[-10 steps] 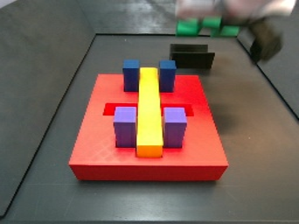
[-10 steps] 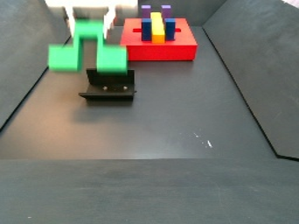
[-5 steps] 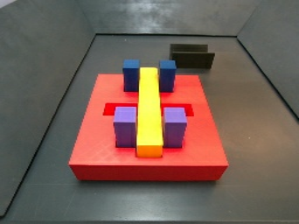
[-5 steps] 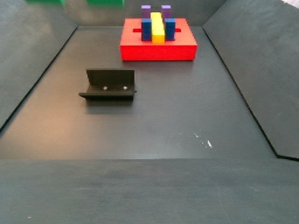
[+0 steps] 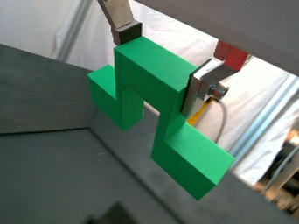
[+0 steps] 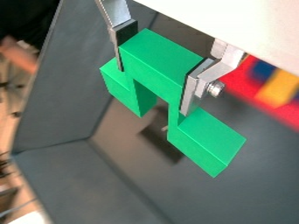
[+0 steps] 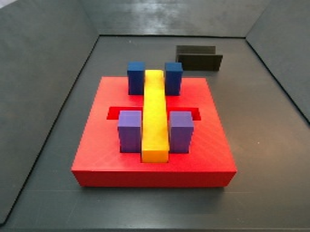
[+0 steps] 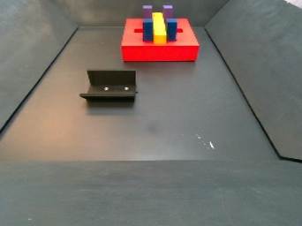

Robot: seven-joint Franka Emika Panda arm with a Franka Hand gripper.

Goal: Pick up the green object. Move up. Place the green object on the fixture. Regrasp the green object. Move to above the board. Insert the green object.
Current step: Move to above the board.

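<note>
My gripper (image 5: pixel 162 61) shows only in both wrist views (image 6: pixel 158 66); it is out of both side views. It is shut on the green object (image 5: pixel 146 92), a bright green U-shaped piece gripped across its bridge, legs hanging down, high above the floor (image 6: pixel 163 87). The fixture (image 8: pixel 109 86), a small black angled bracket, stands on the dark floor in both side views (image 7: pixel 200 59); in a wrist view it shows as a dark shape far below the piece (image 6: pixel 160 137). The red board (image 7: pixel 151 136) carries blue and purple blocks and a yellow bar (image 7: pixel 154 113), also in a side view (image 8: pixel 160 41).
Dark walls ring the floor in both side views. A corner of the red board with coloured blocks (image 6: pixel 271 87) shows far below in a wrist view. White curtain lies beyond the enclosure.
The gripper with the green object has risen out of both side views: it was above the fixture one second ago, and was gone half a second ago.
</note>
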